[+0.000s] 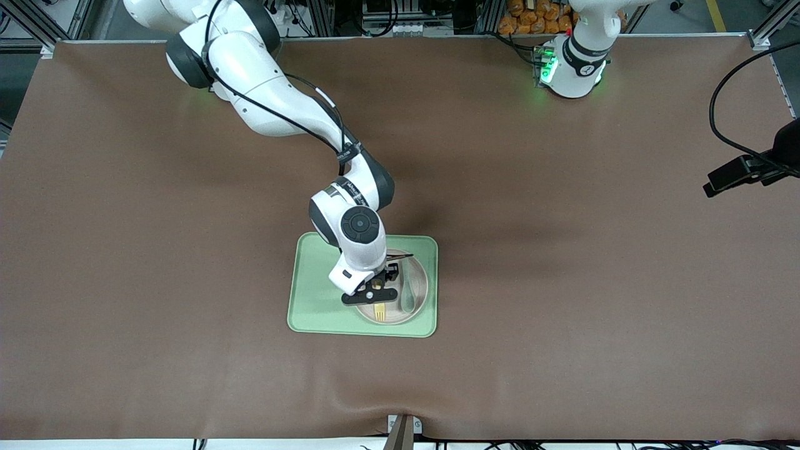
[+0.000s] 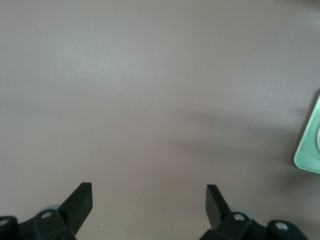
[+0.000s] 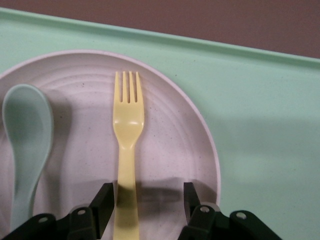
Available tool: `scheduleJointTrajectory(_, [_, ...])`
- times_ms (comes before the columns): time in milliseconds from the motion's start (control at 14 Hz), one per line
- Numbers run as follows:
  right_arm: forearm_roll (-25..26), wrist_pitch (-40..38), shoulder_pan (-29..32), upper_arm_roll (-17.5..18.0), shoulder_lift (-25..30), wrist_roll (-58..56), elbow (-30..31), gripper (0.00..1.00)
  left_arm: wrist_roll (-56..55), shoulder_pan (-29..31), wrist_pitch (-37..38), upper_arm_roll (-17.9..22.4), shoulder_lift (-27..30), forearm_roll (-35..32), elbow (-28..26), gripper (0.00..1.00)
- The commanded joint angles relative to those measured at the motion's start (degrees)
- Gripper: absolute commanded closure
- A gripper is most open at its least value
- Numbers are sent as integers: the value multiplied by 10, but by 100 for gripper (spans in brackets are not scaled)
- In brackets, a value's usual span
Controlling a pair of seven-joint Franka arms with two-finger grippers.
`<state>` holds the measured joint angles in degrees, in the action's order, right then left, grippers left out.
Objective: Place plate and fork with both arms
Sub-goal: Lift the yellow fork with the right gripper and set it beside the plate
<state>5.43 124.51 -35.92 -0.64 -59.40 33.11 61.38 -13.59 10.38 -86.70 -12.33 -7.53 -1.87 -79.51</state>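
Note:
The speckled off-white plate (image 1: 420,281) lies in the light green tray (image 1: 319,300), toward the left arm's end of it. The pale yellow fork (image 1: 379,310) lies flat on the plate beside a teal spoon (image 1: 407,297). My right gripper (image 1: 374,294) is low over the plate, open. In the right wrist view the fork's (image 3: 128,125) handle runs between the right gripper's (image 3: 148,192) jaws, close against one finger (image 3: 104,202), on the plate (image 3: 170,150). My left gripper (image 2: 149,192) is open and empty over bare brown table; it is at the right edge of the front view.
The left arm's base (image 1: 572,62) stands at the table's back edge and the arm rises out of view. My black left gripper with its cable (image 1: 750,169) juts in at the left arm's end. A tray corner (image 2: 309,150) shows in the left wrist view.

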Motion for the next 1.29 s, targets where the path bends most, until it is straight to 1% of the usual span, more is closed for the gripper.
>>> scheduleJointTrajectory(0, [5, 2, -7, 1, -19, 18, -26, 50, 11, 6, -3, -2, 14, 11, -15, 0])
scheduleJointTrajectory(71, [5, 1, -7, 1, -19, 19, -26, 78, 12, 7, -3, -2, 14, 11, -14, 0])
scheduleJointTrajectory(143, [5, -1, -7, 1, -19, 19, -26, 91, 12, 6, -3, -2, 15, 11, -14, 0])
scheduleJointTrajectory(214, [5, -1, -7, 1, -19, 19, -26, 100, 12, 6, -3, -2, 15, 11, -15, 0])
scheduleJointTrajectory(357, [5, -6, -6, 5, -17, 18, -27, 100, 12, 6, -3, -2, 14, 11, -15, 0])
scheduleJointTrajectory(571, [5, -29, 9, 26, -12, 18, -31, 100, 12, 6, -4, -2, 12, 11, -15, 0])
scheduleJointTrajectory(643, [0, -43, 17, 34, -9, 18, -42, 100, 12, 7, -4, -2, 13, 11, -14, 0])
scheduleJointTrajectory(714, [-18, -58, 23, 41, -3, 19, -54, 100, 12, 7, -4, -2, 13, 11, -14, 0])
scheduleJointTrajectory(857, [-41, -68, 34, 42, 15, 19, -61, 100, 12, 7, -4, -2, 13, 11, -14, 0])
scheduleJointTrajectory(1000, [-42, -70, 58, 41, 42, 17, -57, 100, 12, 7, -7, -2, 12, 11, -13, 0])
scheduleJointTrajectory(1143, [-40, -71, 79, 43, 46, 5, -50, 100, 12, 6, -7, -2, 10, 11, -14, 0])
scheduleJointTrajectory(1214, [-40, -75, 86, 43, 55, -3, -34, 100, 12, 7, -7, -2, 11, 11, -14, 0])
